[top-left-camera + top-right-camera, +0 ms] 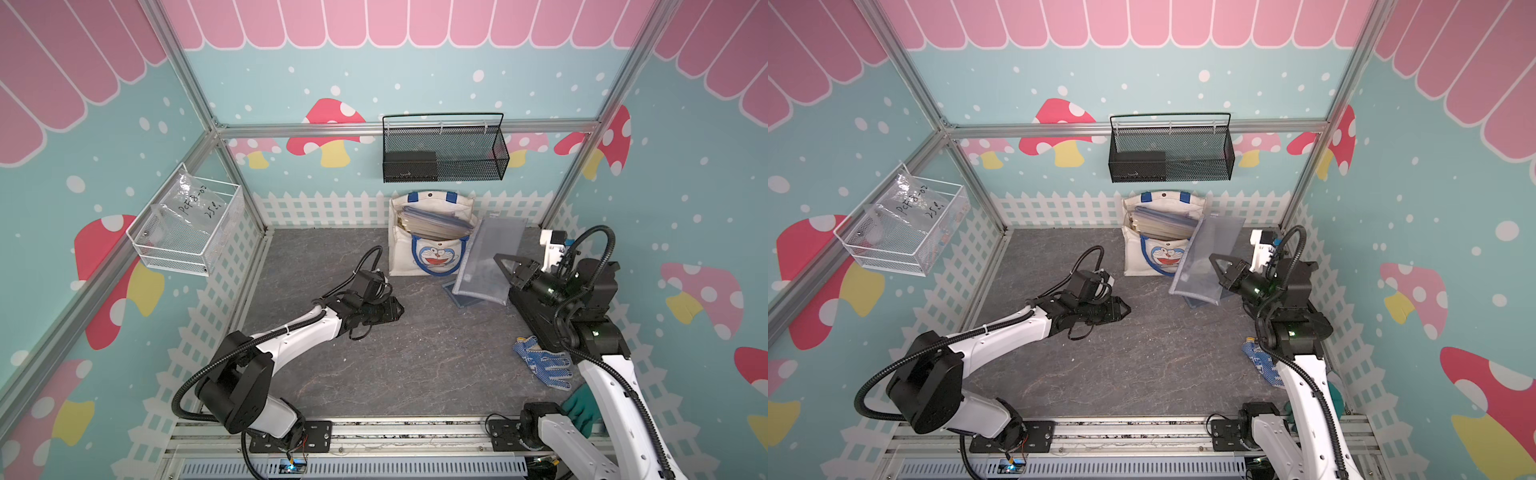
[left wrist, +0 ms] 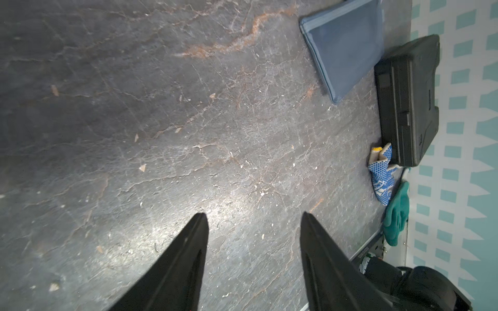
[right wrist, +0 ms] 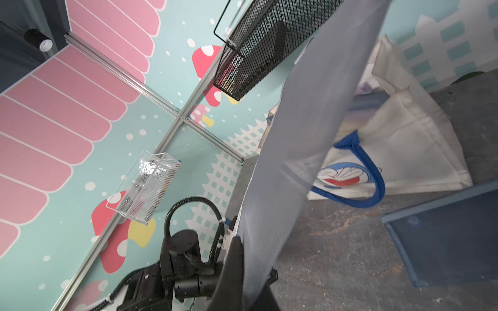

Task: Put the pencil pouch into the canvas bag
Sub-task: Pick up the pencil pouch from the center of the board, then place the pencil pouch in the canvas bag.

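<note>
A: Where is the pencil pouch [image 1: 488, 257]?

B: Pinched around its middle by the right end effector [image 1: 505, 270], held off the worktop [image 1: 374, 365]. Its long axis runs up and away toward the canvas bag [image 1: 428, 237], far end level with the bag's open mouth, just beside its right edge.

A: So the bag lies which way?

B: Ahead and to the left of that end effector. The mouth already holds flat folders, so free room looks tight; how much gap remains I can't tell from here.

A: And the other arm?

B: The left end effector [image 2: 253, 218] hangs with jaws apart and empty over bare worktop, further from the bag. Another blue pouch [image 1: 461, 295] lies flat beneath the lifted one.
</note>
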`<action>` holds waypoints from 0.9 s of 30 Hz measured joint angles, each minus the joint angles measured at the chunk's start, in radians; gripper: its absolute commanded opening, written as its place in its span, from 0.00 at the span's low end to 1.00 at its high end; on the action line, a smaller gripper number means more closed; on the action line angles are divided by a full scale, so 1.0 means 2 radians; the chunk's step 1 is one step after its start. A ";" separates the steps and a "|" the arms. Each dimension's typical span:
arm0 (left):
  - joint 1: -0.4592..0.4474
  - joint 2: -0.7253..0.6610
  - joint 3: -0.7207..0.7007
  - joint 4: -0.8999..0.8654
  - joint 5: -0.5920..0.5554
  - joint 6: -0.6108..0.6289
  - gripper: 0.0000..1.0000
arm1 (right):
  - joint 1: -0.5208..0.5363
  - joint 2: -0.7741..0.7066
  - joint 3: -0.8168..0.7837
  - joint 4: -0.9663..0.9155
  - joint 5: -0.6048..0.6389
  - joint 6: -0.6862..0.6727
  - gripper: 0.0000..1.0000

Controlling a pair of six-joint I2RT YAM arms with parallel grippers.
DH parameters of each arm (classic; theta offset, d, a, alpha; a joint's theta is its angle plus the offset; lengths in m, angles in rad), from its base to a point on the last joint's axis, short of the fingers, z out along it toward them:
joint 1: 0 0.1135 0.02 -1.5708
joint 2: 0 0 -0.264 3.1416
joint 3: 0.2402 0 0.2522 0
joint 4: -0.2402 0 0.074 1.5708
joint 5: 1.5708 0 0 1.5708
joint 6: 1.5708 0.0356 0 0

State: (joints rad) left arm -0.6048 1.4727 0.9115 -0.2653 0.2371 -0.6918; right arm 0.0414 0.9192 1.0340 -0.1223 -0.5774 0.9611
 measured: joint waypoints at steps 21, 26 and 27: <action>-0.009 -0.103 -0.032 -0.036 -0.046 0.008 0.63 | 0.188 0.284 0.158 0.170 0.298 0.172 0.00; -0.009 -0.118 -0.046 -0.049 -0.058 0.007 0.63 | 0.204 0.320 0.170 0.185 0.329 0.204 0.00; -0.009 -0.120 -0.048 -0.051 -0.059 0.007 0.63 | 0.206 0.325 0.170 0.187 0.334 0.211 0.00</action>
State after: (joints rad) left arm -0.6231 1.2324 0.8162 -0.3676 0.1196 -0.6769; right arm 0.4538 1.5684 1.3746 0.2516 0.0898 1.3838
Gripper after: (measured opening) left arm 0.633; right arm 0.048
